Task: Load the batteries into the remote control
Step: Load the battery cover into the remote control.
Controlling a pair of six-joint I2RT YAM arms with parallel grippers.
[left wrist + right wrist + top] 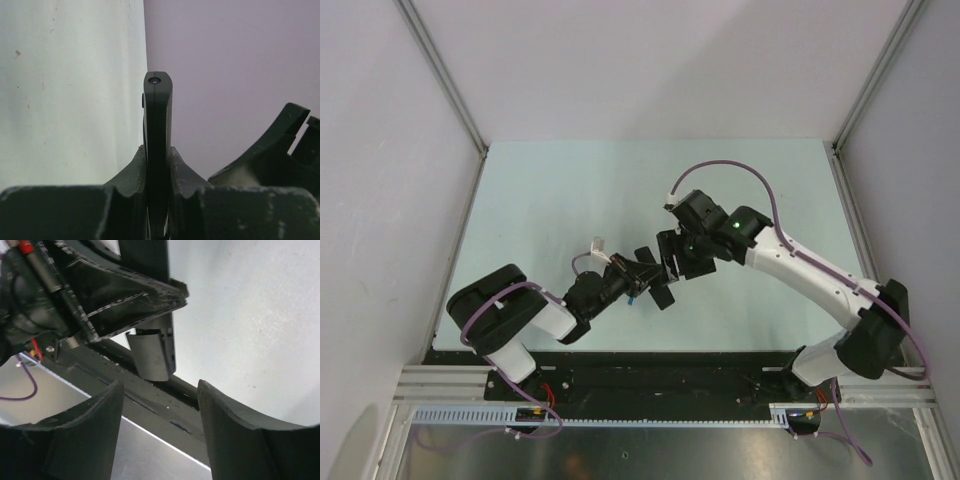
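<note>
When viewed from above: remote control [656,272] barely separable from the black of left gripper [648,276] clamped round it, held over table [570,200]. Right gripper [672,260] just beside remote control on the right-arm side. Blue speck [633,298] just below remote control, possibly a battery, cannot tell. From left wrist: left gripper [157,167] closed tight on remote control [157,120], gripped edge-on. Long axis straight out from the fingers [131,175], free end up and away. Part of right gripper [280,150] to the right of remote control, apart from it. From right wrist: right gripper [160,390] parted about halfway, nothing between its fingers [100,425]. Remote control [152,352] above and ahead of that gap, not touching, long axis running top to bottom through left gripper [140,300]. Pale curved lower end, judged the battery-recess end, pointing down toward the open gap. Batteries not made out with certainty in any view. Judged for the coming move: approach along remote control's long axis from the lower end, right arm nearer and the only free one. Risk: knocking remote control askew in the left clamp.
</note>
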